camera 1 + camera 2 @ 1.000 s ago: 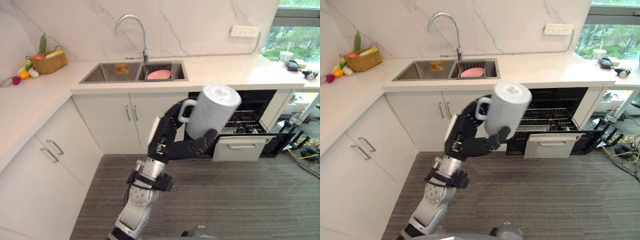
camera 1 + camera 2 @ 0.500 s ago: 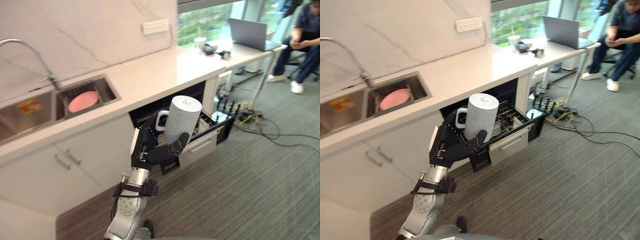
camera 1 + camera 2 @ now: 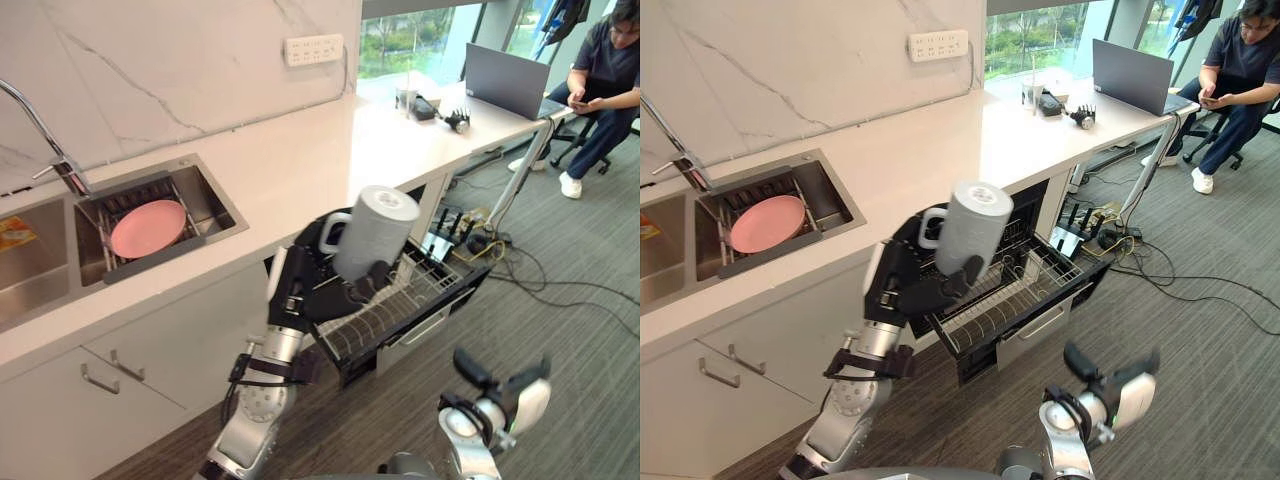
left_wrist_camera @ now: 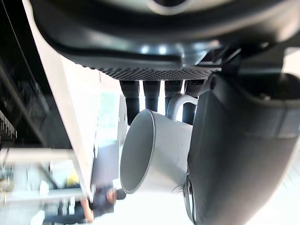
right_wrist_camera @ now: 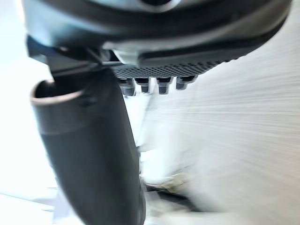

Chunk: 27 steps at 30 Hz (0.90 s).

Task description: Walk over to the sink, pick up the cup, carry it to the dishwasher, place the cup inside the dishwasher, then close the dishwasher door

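- The tap (image 3: 45,135), far left of the dishwasher (image 3: 425,330), is cut off at the picture's edge.
- A sticker (image 3: 12,232) lies in the left basin, which is also cut off. Its print is too small to read.
- The sink (image 3: 215,205) is set in the counter (image 3: 330,150), left of the dishwasher. A pink plate (image 3: 147,228) lies in the basin nearer the dishwasher.
- The left hand (image 3: 303,290) is raised over the dishwasher's left end, grasping the cup (image 3: 375,232). Its fingers (image 4: 152,96) curl around the cup and its thumb presses on the cup's wall.
- The cup hangs tilted above the pulled-out rack (image 3: 400,300), clear of it, with its base uppermost. The hand hides its mouth in the head views.
- The dishwasher stands open under the counter, and its inside behind the rack is too dark to make out.
- A wall socket (image 3: 314,49) sits above and behind the dishwasher.
- The right hand (image 3: 500,385) shows low, in front of the dishwasher. It is open, though its own view is blurred.
- A laptop (image 3: 505,82) and small items too small to make out lie on the desk to the right of the dishwasher.
- A person (image 3: 600,70) sits furthest right, partly cut off.
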Motion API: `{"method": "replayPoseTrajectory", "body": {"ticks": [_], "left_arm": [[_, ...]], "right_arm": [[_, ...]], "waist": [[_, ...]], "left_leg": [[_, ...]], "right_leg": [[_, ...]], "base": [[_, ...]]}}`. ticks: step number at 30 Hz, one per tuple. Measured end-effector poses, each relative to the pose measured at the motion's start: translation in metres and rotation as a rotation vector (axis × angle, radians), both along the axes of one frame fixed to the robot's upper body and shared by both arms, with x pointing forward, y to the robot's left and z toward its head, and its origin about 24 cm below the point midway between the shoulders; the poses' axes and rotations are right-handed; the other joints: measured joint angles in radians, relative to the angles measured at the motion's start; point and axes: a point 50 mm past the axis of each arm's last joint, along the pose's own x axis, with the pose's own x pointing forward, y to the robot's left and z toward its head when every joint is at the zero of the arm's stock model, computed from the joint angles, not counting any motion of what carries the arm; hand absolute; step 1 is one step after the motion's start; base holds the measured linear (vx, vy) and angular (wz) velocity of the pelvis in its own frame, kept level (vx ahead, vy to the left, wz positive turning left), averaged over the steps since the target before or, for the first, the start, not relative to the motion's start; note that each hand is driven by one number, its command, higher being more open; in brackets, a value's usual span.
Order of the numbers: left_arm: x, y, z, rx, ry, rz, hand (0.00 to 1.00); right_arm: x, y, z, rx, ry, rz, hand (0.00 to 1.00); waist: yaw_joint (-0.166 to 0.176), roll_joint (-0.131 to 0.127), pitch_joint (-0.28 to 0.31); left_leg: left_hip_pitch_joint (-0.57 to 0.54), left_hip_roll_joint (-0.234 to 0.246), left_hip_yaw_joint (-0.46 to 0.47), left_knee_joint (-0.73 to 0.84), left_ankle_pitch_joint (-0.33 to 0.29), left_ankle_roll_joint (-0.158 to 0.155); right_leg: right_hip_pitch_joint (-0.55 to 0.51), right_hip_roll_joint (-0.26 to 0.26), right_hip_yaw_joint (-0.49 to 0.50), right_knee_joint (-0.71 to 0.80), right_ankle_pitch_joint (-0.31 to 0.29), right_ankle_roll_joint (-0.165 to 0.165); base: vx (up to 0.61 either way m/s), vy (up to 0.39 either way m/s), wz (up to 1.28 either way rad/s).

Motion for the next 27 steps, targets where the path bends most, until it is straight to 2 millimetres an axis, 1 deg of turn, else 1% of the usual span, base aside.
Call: {"method": "replayPoseTrajectory", "body": {"ticks": [1, 2, 3, 4, 5, 6, 7, 8, 9, 10, 11, 12, 13, 15, 16, 18, 21, 24, 26, 27], "left_arm": [[0.001, 0.024, -0.002, -0.034, 0.001, 0.124, 0.0], [-0.001, 0.033, -0.005, -0.065, 0.013, 0.182, 0.0], [-0.007, 0.043, -0.008, -0.096, 0.011, 0.269, 0.0], [-0.014, 0.044, -0.01, -0.109, -0.001, 0.315, 0.0], [-0.017, 0.043, -0.012, -0.108, -0.003, 0.33, 0.0], [-0.02, 0.04, -0.014, -0.093, -0.001, 0.354, 0.0], [-0.022, 0.035, -0.015, -0.075, -0.001, 0.362, 0.0], [-0.022, 0.033, -0.015, -0.064, -0.005, 0.362, 0.0], [-0.022, 0.031, -0.013, -0.045, -0.016, 0.362, 0.0], [-0.023, 0.029, -0.01, -0.027, -0.03, 0.364, 0.0], [-0.023, 0.029, -0.008, -0.022, -0.04, 0.365, 0.0], [-0.024, 0.029, -0.004, -0.011, -0.062, 0.367, 0.0], [-0.024, 0.029, -0.001, -0.004, -0.076, 0.37, 0.0], [-0.025, 0.032, 0.006, 0.022, -0.115, 0.382, 0.0], [-0.025, 0.032, 0.007, 0.032, -0.12, 0.386, 0.0], [-0.025, 0.032, 0.007, 0.059, -0.121, 0.393, 0.0], [-0.025, 0.028, 0.008, 0.144, -0.137, 0.376, 0.0], [-0.022, 0.012, 0.008, 0.222, -0.152, 0.304, 0.0], [-0.017, -0.003, 0.007, 0.294, -0.163, 0.245, 0.0], [-0.016, -0.006, 0.006, 0.312, -0.166, 0.236, 0.0]], "right_arm": [[-0.004, -0.005, 0.008, -0.054, -0.068, 0.008, 1.0], [-0.008, -0.011, 0.011, -0.071, -0.09, 0.006, 1.0], [-0.016, -0.023, 0.02, -0.08, -0.155, 0.016, 1.0], [-0.02, -0.036, 0.033, -0.077, -0.234, 0.031, 1.0], [-0.019, -0.04, 0.041, -0.082, -0.275, 0.04, 1.0], [-0.016, -0.045, 0.062, -0.097, -0.38, 0.086, 1.0], [-0.01, -0.043, 0.084, -0.128, -0.482, 0.169, 1.0], [-0.007, -0.041, 0.094, -0.133, -0.531, 0.219, 1.0], [0.0, -0.034, 0.112, -0.125, -0.619, 0.334, 1.0], [0.006, -0.026, 0.123, -0.103, -0.686, 0.443, 1.0], [0.009, -0.022, 0.127, -0.085, -0.71, 0.496, 1.0], [0.015, -0.017, 0.128, -0.036, -0.736, 0.586, 1.0], [0.017, -0.014, 0.127, 0.001, -0.745, 0.623, 1.0], [0.022, -0.01, 0.122, 0.138, -0.774, 0.705, 1.0], [0.023, -0.009, 0.119, 0.188, -0.787, 0.729, 1.0], [0.025, -0.008, 0.117, 0.261, -0.81, 0.769, 1.0], [0.033, -0.001, 0.118, 0.333, -0.839, 0.85, 1.0], [0.04, 0.01, 0.122, 0.369, -0.849, 0.953, 1.0], [0.046, 0.017, 0.125, 0.407, -0.866, 1.021, 1.0], [0.048, 0.019, 0.126, 0.42, -0.875, 1.037, 1.0]], "waist": [[-0.004, -0.02, 0.018], [-0.002, -0.011, 0.017], [0.009, 0.004, 0.008], [0.011, 0.008, 0.007], [0.01, 0.008, 0.007], [0.012, 0.008, 0.007], [0.011, 0.009, 0.006], [0.012, 0.009, 0.006], [0.015, 0.009, 0.006], [0.017, 0.009, 0.006], [0.02, 0.009, 0.006], [0.023, 0.01, 0.006], [0.025, 0.011, 0.006], [0.039, 0.018, 0.009], [0.047, 0.025, 0.014], [0.05, 0.033, 0.018], [0.046, 0.04, 0.015], [0.045, 0.054, 0.006], [0.045, 0.062, 0.001], [0.044, 0.063, 0.001]], "left_leg": [[0.005, -0.004, -0.005, 0.034, -0.036, -0.012], [-0.005, 0.01, -0.005, 0.052, -0.048, -0.014], [-0.022, 0.036, -0.003, 0.08, -0.074, -0.028], [-0.026, 0.054, -0.004, 0.09, -0.087, -0.036], [-0.023, 0.061, -0.004, 0.09, -0.09, -0.039], [-0.018, 0.071, -0.004, 0.09, -0.097, -0.045], [-0.012, 0.079, -0.002, 0.087, -0.098, -0.046], [-0.01, 0.082, -0.002, 0.086, -0.099, -0.047], [-0.002, 0.085, 0.002, 0.085, -0.099, -0.048], [0.008, 0.085, 0.007, 0.084, -0.099, -0.047], [0.015, 0.085, 0.009, 0.083, -0.099, -0.047], [0.027, 0.081, 0.012, 0.081, -0.099, -0.047], [0.032, 0.079, 0.014, 0.08, -0.099, -0.047], [0.039, 0.069, 0.015, 0.069, -0.099, -0.046], [0.039, 0.064, 0.015, 0.064, -0.097, -0.043], [0.039, 0.057, 0.014, 0.057, -0.093, -0.037], [0.038, 0.055, 0.013, 0.051, -0.09, -0.031], [0.034, 0.054, 0.012, 0.047, -0.086, -0.025], [0.028, 0.052, 0.008, 0.042, -0.08, -0.023], [0.027, 0.052, 0.008, 0.04, -0.079, -0.023]], "right_leg": [[0.012, -0.004, 0.014, -0.026, 0.018, 0.003], [0.022, 0.012, 0.013, -0.044, 0.019, 0.003], [0.028, 0.041, 0.008, -0.077, 0.02, -0.001], [0.044, 0.061, -0.001, -0.105, 0.022, -0.006], [0.053, 0.069, -0.004, -0.117, 0.025, -0.01], [0.066, 0.085, -0.004, -0.139, 0.032, -0.014], [0.081, 0.096, -0.004, -0.165, 0.045, -0.015], [0.089, 0.102, -0.003, -0.18, 0.053, -0.016], [0.103, 0.112, 0.003, -0.211, 0.068, -0.017], [0.125, 0.118, 0.01, -0.244, 0.083, -0.014], [0.135, 0.12, 0.015, -0.261, 0.092, -0.012], [0.159, 0.121, 0.021, -0.289, 0.105, -0.007], [0.169, 0.12, 0.022, -0.303, 0.111, -0.003], [0.185, 0.117, 0.027, -0.337, 0.132, 0.004], [0.189, 0.115, 0.028, -0.352, 0.143, 0.007], [0.196, 0.112, 0.026, -0.371, 0.157, 0.009], [0.203, 0.113, 0.027, -0.396, 0.175, 0.009], [0.215, 0.117, 0.026, -0.427, 0.197, 0.006], [0.221, 0.117, 0.022, -0.452, 0.214, 0.003], [0.221, 0.118, 0.022, -0.456, 0.218, 0.002]], "base": [[0.12, -0.187, -0.04], [0.15, -0.207, -0.08], [0.11, -0.108, -0.07], [0.16, -0.104, -0.03], [0.16, -0.076, -0.01], [0.19, -0.06, -0.05], [0.15, -0.03, -0.09], [0.14, -0.01, -0.13], [0.1, 0.008, -0.19], [0.08, 0.017, -0.21], [0.05, 0.039, -0.19], [0.02, 0.059, -0.11], [0.01, 0.065, -0.06], [-0.02, 0.072, -0.02], [-0.04, 0.069, -0.01], [-0.05, 0.05, 0.03], [-0.07, 0.017, -0.01], [-0.06, -0.006, 0.01], [-0.07, -0.011, 0.04], [-0.06, -0.013, 0.02]]}}
